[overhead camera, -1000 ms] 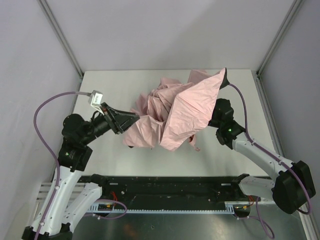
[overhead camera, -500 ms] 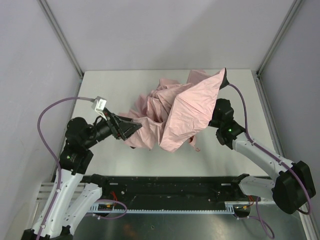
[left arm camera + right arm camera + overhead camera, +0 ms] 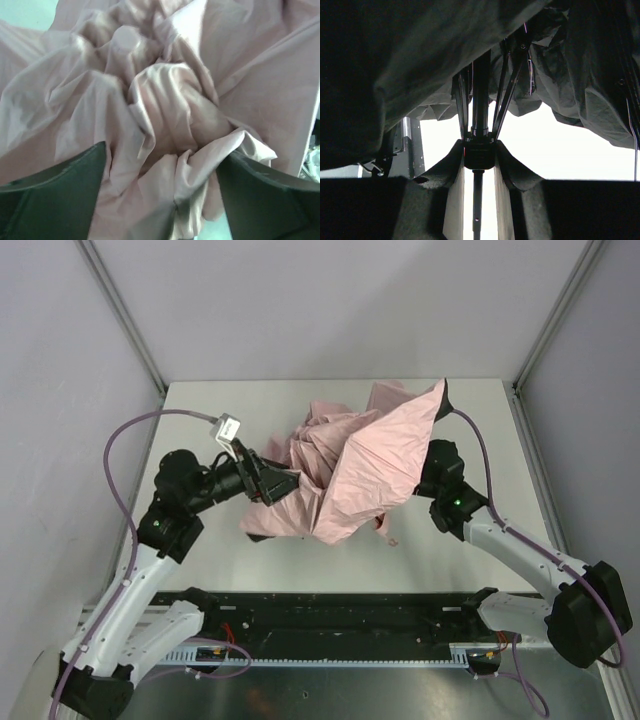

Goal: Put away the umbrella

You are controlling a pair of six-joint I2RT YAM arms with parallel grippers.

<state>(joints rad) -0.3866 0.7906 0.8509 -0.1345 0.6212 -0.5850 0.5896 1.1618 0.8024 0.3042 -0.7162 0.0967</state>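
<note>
Our left arm [image 3: 150, 540] reaches in from the near edge, the left end effector [image 3: 276, 483] spread wide against crumpled pink fabric. The right end effector [image 3: 479, 155] clamps the umbrella [image 3: 365, 455] by its black shaft [image 3: 480, 100], at the middle of the surface [image 3: 210, 415]; grey walls [image 3: 300, 300] rise beyond.

A: What is surrounding the scene?
B: A white table [image 3: 200, 420] is sitting between pale grey walls [image 3: 330, 300]. One metal post [image 3: 119, 312] is rising from the table's far left corner, another post [image 3: 557, 315] from its far right corner.
A: And at the table's near edge?
B: A black rail [image 3: 340, 608] is running along it, and a grey metal plate [image 3: 350, 688] is lying just below.
</note>
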